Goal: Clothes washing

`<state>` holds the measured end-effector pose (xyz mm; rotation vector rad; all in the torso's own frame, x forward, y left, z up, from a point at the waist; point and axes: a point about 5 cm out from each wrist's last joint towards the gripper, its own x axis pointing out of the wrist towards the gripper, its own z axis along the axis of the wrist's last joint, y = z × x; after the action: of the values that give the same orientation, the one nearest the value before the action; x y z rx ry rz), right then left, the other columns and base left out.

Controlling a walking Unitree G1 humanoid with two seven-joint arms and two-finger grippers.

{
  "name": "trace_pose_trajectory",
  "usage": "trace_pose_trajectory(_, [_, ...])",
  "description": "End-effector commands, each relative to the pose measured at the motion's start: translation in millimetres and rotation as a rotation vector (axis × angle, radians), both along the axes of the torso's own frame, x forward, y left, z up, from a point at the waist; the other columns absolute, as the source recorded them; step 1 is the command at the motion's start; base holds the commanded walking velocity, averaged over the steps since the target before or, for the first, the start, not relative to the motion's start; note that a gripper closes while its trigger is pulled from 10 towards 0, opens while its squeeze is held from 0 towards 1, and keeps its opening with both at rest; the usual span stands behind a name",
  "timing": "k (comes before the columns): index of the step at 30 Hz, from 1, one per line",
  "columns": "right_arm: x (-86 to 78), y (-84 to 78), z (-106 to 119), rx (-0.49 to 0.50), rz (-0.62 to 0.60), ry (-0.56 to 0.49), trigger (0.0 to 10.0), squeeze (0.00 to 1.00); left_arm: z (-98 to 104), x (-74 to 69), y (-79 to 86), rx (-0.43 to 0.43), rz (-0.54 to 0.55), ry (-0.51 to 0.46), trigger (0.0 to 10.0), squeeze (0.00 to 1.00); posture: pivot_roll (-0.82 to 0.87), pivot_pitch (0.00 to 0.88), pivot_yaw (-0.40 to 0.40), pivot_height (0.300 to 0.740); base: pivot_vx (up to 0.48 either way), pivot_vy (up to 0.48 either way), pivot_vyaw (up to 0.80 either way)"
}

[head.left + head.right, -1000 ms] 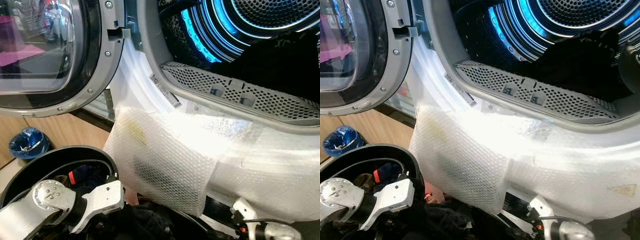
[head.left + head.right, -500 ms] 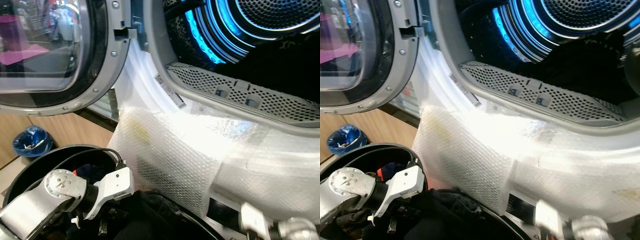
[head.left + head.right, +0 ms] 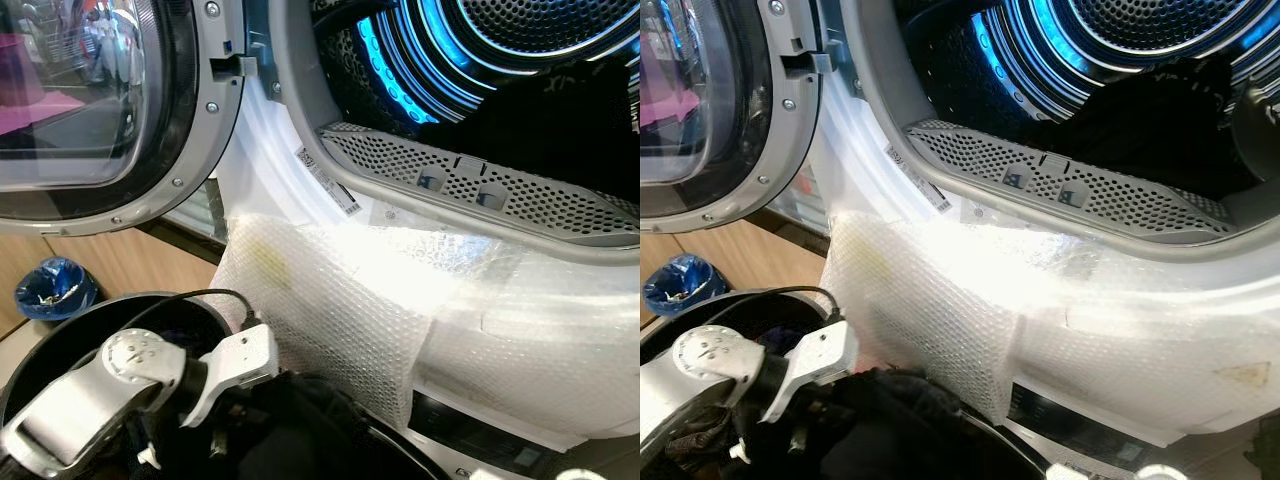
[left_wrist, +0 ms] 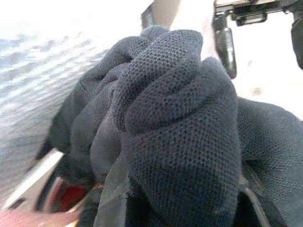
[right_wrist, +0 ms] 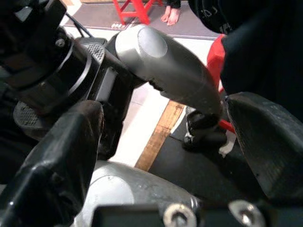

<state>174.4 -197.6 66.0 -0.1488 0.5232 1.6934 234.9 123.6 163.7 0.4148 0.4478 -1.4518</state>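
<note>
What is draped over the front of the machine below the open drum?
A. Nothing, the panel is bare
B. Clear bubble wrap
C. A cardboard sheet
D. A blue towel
B: clear bubble wrap hangs over the white front below the perforated rim of the open drum, reaching down toward the black basket where the left arm is working among dark clothes.

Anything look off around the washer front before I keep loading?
Yes: bubble wrap is draped over the washer's front panel below the open drum, apparently packaging left on. It hangs down to the black basket where the left gripper holds dark clothing.
</note>
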Motion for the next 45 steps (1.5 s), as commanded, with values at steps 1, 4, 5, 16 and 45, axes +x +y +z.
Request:
trace_pose_trajectory(1, [-5.8, -2.9, 3.8, -0.002, 0.007, 0.010, 10.0, 1.00, -0.2, -1.3, -12.2, -0.014, -0.052, -0.006, 0.0, 0.00, 0.06, 0.086, -0.016, 0.740, 0.000, 0.000, 0.00])
trace_pose_trajectory(4, [-13.5, -6.4, 2.4, -0.021, -0.001, 0.034, 10.0, 1.00, -11.2, -4.3, -32.2, -0.008, -0.102, -0.001, 0.0, 0.00, 0.06, 0.087, -0.015, 0.740, 0.000, 0.000, 0.00])
trace_pose_trajectory(5, [-14.9, -7.1, 2.1, -0.028, -0.013, 0.045, 10.0, 1.00, -15.5, -5.7, -39.6, -0.009, -0.121, 0.002, 0.0, 0.00, 0.05, 0.087, -0.015, 0.740, 0.000, 0.000, 0.00])
trace_pose_trajectory(16, [-3.5, -11.1, -6.0, -0.093, -0.167, 0.019, 10.0, 1.00, -36.4, -11.8, -81.4, 0.003, -0.239, 0.007, 0.0, 0.00, 0.04, 0.087, -0.004, 0.740, 0.000, 0.000, 0.00])
trace_pose_trajectory(45, [-16.0, 15.6, -39.5, -0.075, -0.411, 0.228, 10.0, 1.00, -36.7, -19.3, -82.6, -0.140, -0.048, 0.081, 0.0, 0.00, 0.04, 0.090, 0.003, 0.740, 0.000, 0.000, 0.00])
